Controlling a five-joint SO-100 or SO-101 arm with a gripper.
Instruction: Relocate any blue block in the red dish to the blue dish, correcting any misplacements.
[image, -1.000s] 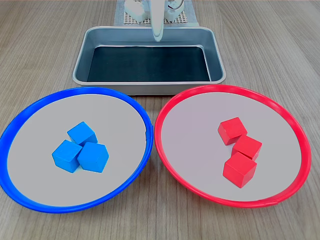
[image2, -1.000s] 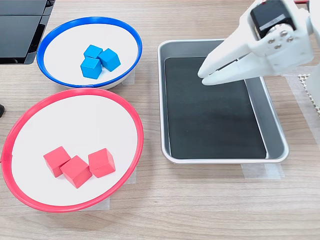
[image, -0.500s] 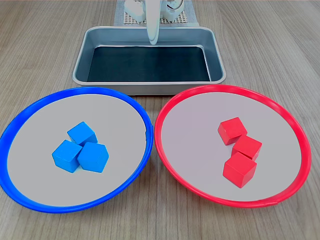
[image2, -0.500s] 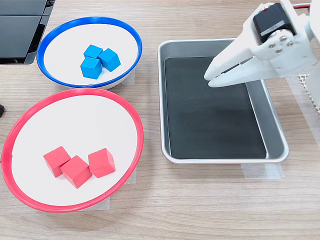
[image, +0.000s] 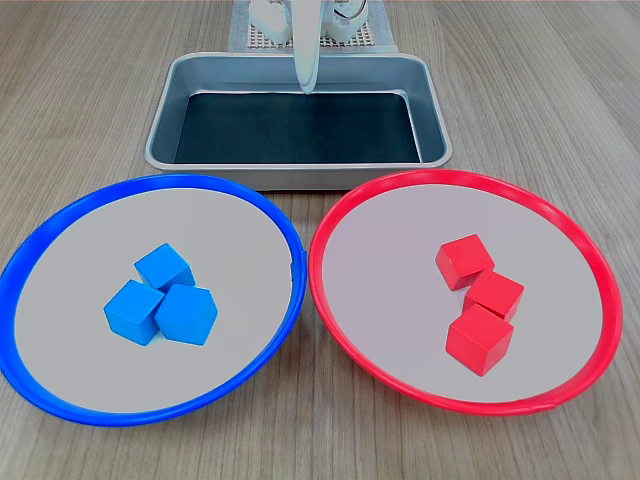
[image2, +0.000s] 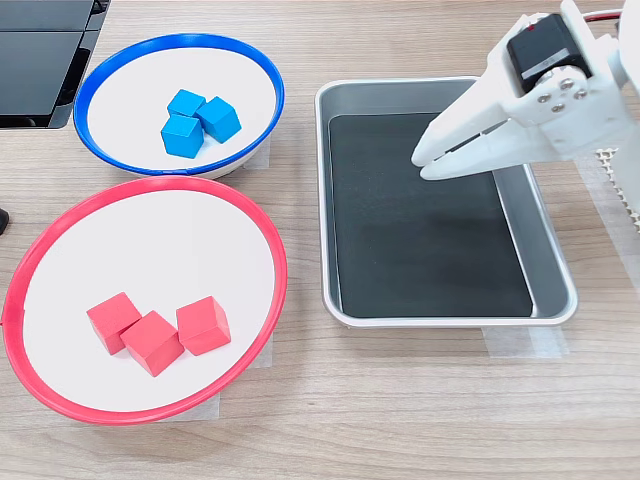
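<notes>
While the gripper (image2: 428, 162) is drawing back and downward over the metal tray (image2: 545, 245), a little farther toward the arm's base than a second ago, its jaws are sitting together and carrying nothing. Well away from it, past the tray's far wall in the second exterior view, the blue dish (image2: 262, 70) is holding all three blue cubes (image2: 199, 121), clustered and touching. The red dish (image2: 262, 235), just beside the blue one and equally far from the gripper, is holding only three red cubes (image2: 155, 333). No blue block is lying in the red dish in either exterior view, so the sorting is looking finished, and the retreat is reading as the arm heading to rest above the worktop (image2: 400, 400).
</notes>
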